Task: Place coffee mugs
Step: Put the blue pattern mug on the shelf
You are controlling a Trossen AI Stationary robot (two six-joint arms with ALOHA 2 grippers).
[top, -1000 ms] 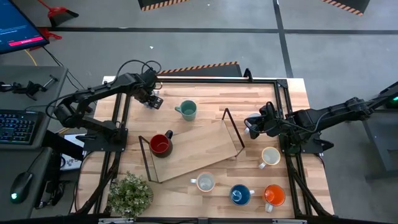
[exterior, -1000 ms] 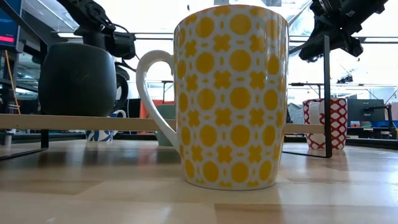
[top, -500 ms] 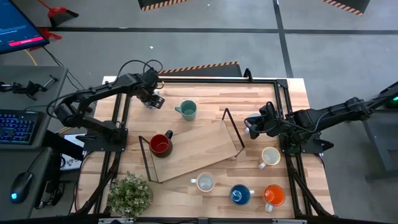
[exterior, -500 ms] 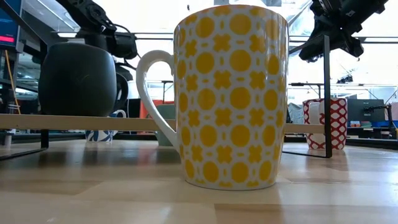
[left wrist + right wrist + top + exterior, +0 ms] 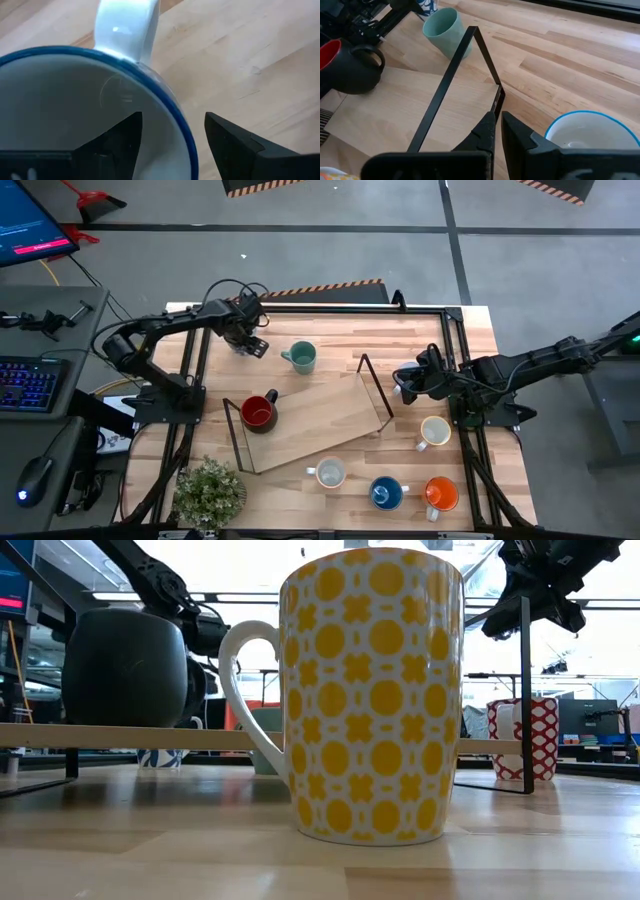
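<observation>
My left gripper (image 5: 250, 340) is at the table's far left, open, astride the rim of a white blue-rimmed mug (image 5: 65, 100) that stands on the wood: one finger (image 5: 120, 137) is inside, the other (image 5: 230, 145) outside. My right gripper (image 5: 408, 380) is shut (image 5: 497, 125) and hovers over the right wire frame (image 5: 485, 50) of a wooden rack (image 5: 320, 415). A black mug with a red inside (image 5: 258, 412) stands on the rack's left end. A teal mug (image 5: 300, 357) stands beyond the rack. A yellow-patterned mug (image 5: 370, 690), a blue one (image 5: 386, 493), an orange one (image 5: 440, 494) and a cream one (image 5: 435, 430) stand nearer. My left gripper comes down from above over the mug's rim (image 5: 181, 125), close to the handle (image 5: 127, 25). The wall stands between its two fingers, but whether either finger touches it I cannot tell.
A potted green plant (image 5: 210, 490) stands at the near left corner. The rack's two black wire frames (image 5: 375, 385) rise above its board. Black rails (image 5: 460, 330) run along the table's sides. Bare wood lies far right (image 5: 410, 340).
My left arm has moved a little, and its gripper has shifted slightly right over the blue-rimmed mug. The mugs stand where they were, and my right arm has kept still.
</observation>
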